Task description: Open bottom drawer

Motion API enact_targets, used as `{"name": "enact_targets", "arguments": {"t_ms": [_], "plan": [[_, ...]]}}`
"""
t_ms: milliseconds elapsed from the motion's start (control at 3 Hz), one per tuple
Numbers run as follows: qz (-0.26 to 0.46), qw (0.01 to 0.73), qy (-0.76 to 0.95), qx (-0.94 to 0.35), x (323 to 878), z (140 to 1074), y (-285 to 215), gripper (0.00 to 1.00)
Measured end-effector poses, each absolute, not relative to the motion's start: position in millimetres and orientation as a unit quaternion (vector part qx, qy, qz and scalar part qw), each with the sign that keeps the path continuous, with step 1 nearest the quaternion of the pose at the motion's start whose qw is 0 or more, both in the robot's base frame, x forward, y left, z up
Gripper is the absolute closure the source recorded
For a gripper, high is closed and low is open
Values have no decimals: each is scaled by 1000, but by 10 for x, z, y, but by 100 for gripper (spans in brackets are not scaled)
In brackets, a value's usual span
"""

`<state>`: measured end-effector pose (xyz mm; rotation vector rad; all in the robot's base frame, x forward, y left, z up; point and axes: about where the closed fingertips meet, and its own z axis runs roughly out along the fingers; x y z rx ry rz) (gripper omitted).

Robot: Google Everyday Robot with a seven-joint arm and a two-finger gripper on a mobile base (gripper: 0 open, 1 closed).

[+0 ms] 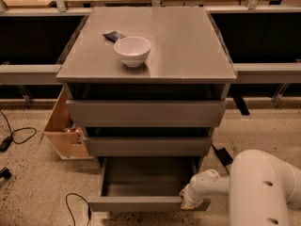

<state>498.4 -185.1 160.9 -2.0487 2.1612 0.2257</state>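
Observation:
The grey cabinet [146, 46] has three drawers. The bottom drawer [141, 203] is pulled well out, and its shallow grey tray interior [146, 175] shows. The two drawers above it, the top one [146, 113] and the middle one [146, 146], stick out only slightly. My gripper [189, 201] is at the right end of the bottom drawer's front, at the end of my white arm [254, 185]. The tips of the fingers show.
A white bowl [132, 50] and a small dark packet [114, 36] lie on the cabinet top. A light wooden box [63, 126] stands at the cabinet's left. Black cables [19, 133] lie on the speckled floor. Shelving rails run behind.

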Motion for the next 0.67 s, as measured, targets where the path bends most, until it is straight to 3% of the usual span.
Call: {"name": "enact_targets", "arguments": {"t_ms": [667], "plan": [[78, 77, 719, -687, 4949, 1612, -1842, 50]]}}
